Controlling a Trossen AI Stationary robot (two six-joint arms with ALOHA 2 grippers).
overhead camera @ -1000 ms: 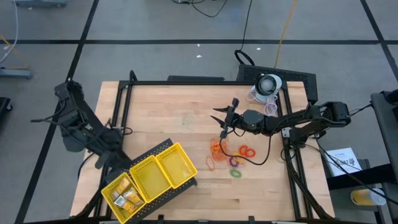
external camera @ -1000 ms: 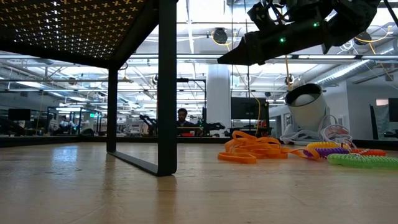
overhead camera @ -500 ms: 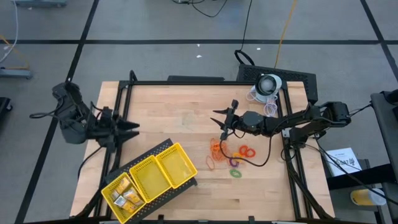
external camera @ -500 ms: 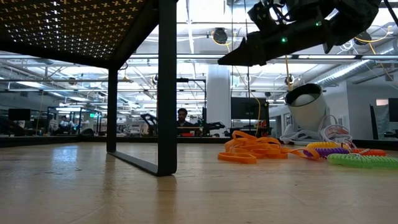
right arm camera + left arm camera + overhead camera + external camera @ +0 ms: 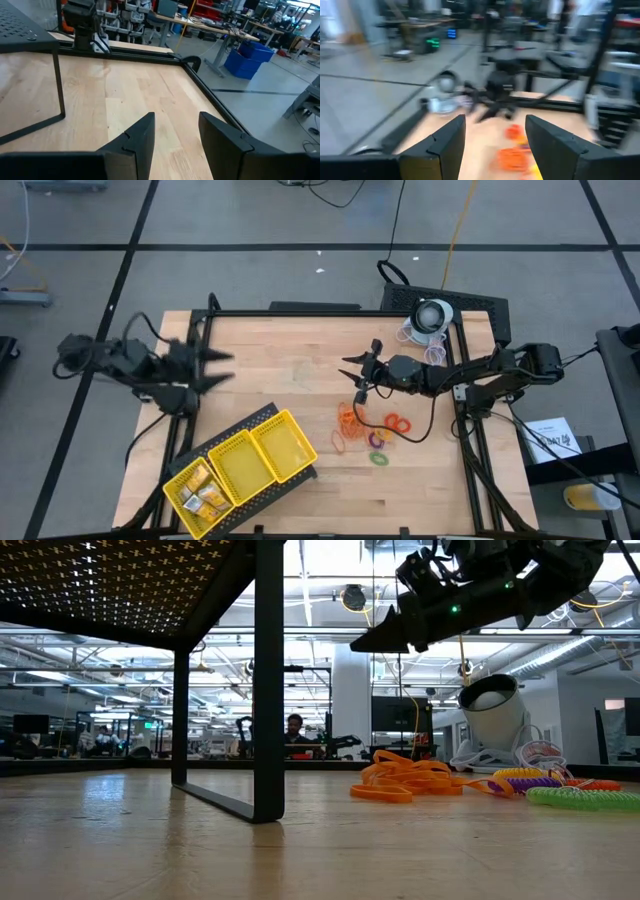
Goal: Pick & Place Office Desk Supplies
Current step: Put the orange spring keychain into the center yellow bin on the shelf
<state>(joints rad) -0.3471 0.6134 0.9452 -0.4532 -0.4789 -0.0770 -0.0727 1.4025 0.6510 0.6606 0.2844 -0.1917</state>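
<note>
Orange rubber-band loops (image 5: 347, 418) lie heaped on the wood at mid-table, also low on the table in the low view (image 5: 405, 780). Red (image 5: 398, 423), purple (image 5: 377, 440) and green (image 5: 379, 458) rings lie beside them. Yellow-gold pieces (image 5: 200, 495) fill the end compartment of the yellow tray (image 5: 285, 442). My right gripper (image 5: 350, 377) hangs open just beyond the heap, above the table (image 5: 372, 638), with nothing between its fingers (image 5: 172, 135). My left gripper (image 5: 215, 370) is open and blurred, off the tray's far side, pointing toward the table's right; its fingers (image 5: 495, 145) hold nothing.
The tray rests on a raised black perforated stand (image 5: 240, 423), whose leg (image 5: 268, 680) stands on the wood. A white device with cables (image 5: 430, 315) sits at the far right corner. A black frame (image 5: 330, 313) rims the table. A person (image 5: 292, 730) sits far behind.
My left gripper has swung up and away from the tray's near-left end toward the table's far edge, rolling and turning until it points level toward the right. It stays open. My right gripper has kept its place above the orange loops.
</note>
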